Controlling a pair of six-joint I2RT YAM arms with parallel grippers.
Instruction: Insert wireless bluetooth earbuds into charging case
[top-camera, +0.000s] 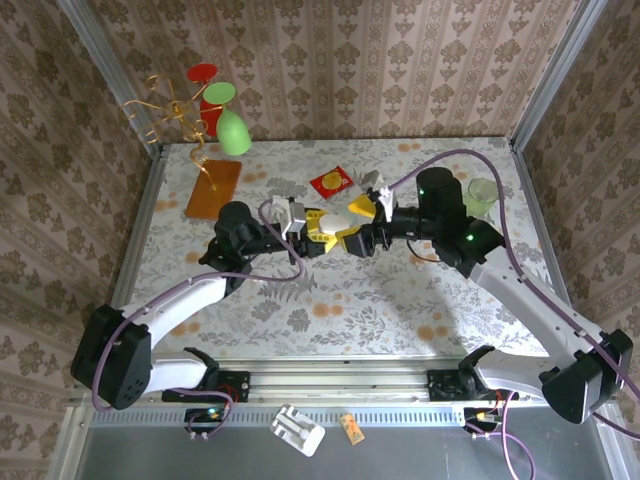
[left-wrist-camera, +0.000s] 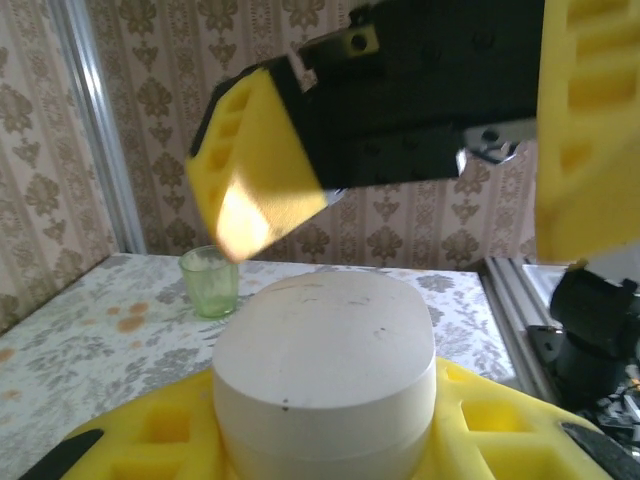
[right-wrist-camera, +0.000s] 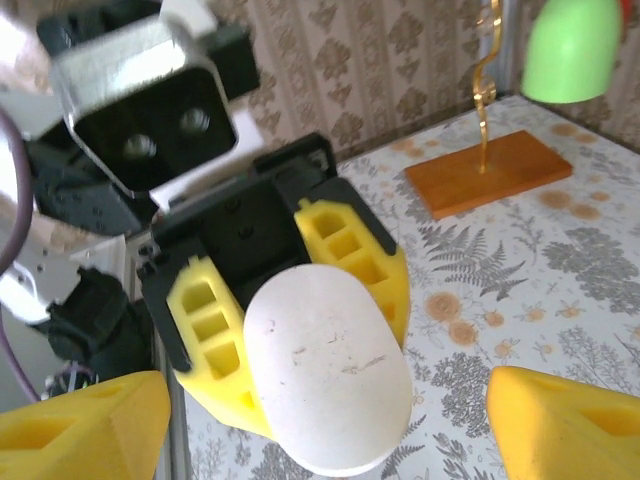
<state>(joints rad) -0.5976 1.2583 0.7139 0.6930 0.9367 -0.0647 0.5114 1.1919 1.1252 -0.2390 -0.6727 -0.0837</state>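
The white charging case (right-wrist-camera: 325, 380), lid closed, is clamped between the yellow fingers (right-wrist-camera: 350, 250) of the left gripper (top-camera: 322, 228), over the middle of the worktop (top-camera: 400, 300). The right gripper (top-camera: 358, 222) faces it. Its fingers (right-wrist-camera: 570, 420) are spread wide to either side, clear of the case.

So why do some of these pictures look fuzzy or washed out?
Top external view: sharp and evenly lit. Left wrist view: the right gripper looms close, its yellow finger soft with a glare patch; the white charging case is clearer. Right wrist view: its own yellow fingertips at the bottom corners are blurred, the top left washed out.
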